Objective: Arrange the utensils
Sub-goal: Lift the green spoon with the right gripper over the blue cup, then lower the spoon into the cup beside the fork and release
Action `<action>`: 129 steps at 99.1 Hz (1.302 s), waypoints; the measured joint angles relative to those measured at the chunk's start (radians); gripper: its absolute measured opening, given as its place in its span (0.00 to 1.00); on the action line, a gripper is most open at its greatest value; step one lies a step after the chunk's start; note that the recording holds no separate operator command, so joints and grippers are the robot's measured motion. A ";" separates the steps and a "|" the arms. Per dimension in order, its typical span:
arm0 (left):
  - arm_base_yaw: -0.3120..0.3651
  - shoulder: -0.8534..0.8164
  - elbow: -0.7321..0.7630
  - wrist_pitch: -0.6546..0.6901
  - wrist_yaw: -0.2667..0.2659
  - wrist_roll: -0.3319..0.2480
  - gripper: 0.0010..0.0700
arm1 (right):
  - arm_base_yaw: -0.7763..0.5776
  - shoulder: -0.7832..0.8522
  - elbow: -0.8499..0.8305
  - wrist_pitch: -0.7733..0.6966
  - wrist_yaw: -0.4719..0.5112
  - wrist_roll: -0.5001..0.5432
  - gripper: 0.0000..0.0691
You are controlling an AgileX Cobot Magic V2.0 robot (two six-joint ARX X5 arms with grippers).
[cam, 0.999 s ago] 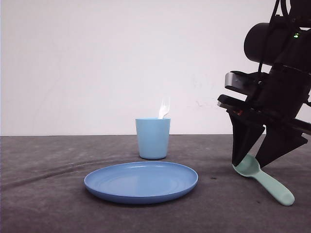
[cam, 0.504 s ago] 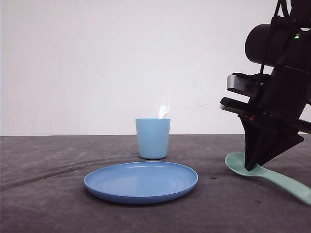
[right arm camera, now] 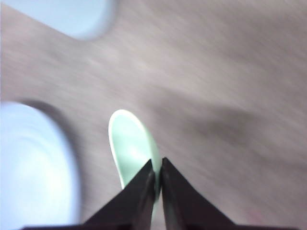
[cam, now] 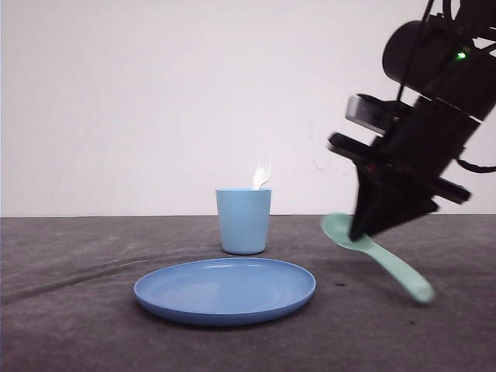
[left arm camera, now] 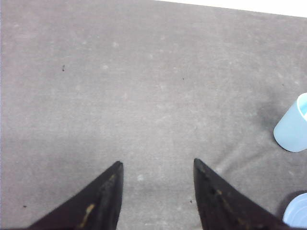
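Right claw: The right gripper (cam: 363, 231) is clamped on the mint-green spoon (cam: 377, 256) at the neck, just behind the bowl, its two black fingers (right arm camera: 144, 191) pressed nearly together in the right wrist view.
Spoon: It hangs clear of the grey table (cam: 70, 310), bowl toward the middle of the scene and raised, handle trailing down and away to the robot's right; held by the neck, the long handle tips it into this slant.
Carry: The blur in the front and right wrist views suggests the arm is in motion, probably bringing the spoon toward the cup.
Cup: The light blue cup (cam: 243, 221) stands upright behind the plate, near the spoon but apart from it, and looks like the holder for the utensils.
Fork: The white fork (cam: 262, 172) already stands in that cup, tines up above the rim.
Plate: The blue round plate (cam: 225, 291) lies flat and bare in front of the cup.
Left claw: The left gripper (left arm camera: 156, 167) hovers over bare table with its fingers spread and nothing between them, out of the way of the carry.
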 joint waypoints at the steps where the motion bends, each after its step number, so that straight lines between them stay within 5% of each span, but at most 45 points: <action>1: 0.000 0.000 0.000 0.000 0.000 0.000 0.38 | 0.002 -0.001 0.001 0.006 -0.005 0.001 0.03; 47: 0.000 0.000 0.000 0.001 0.000 0.000 0.38 | 0.077 -0.018 0.135 0.435 -0.103 0.018 0.03; 75: 0.000 0.000 0.000 0.002 0.000 0.000 0.38 | 0.102 0.008 0.136 0.679 0.048 -0.087 0.03; 102: 0.000 0.000 0.000 0.002 0.000 -0.003 0.38 | 0.117 0.145 0.139 0.880 0.054 -0.141 0.03; 129: -0.002 0.000 0.000 0.001 0.001 -0.003 0.38 | 0.117 0.259 0.209 0.897 0.105 -0.167 0.03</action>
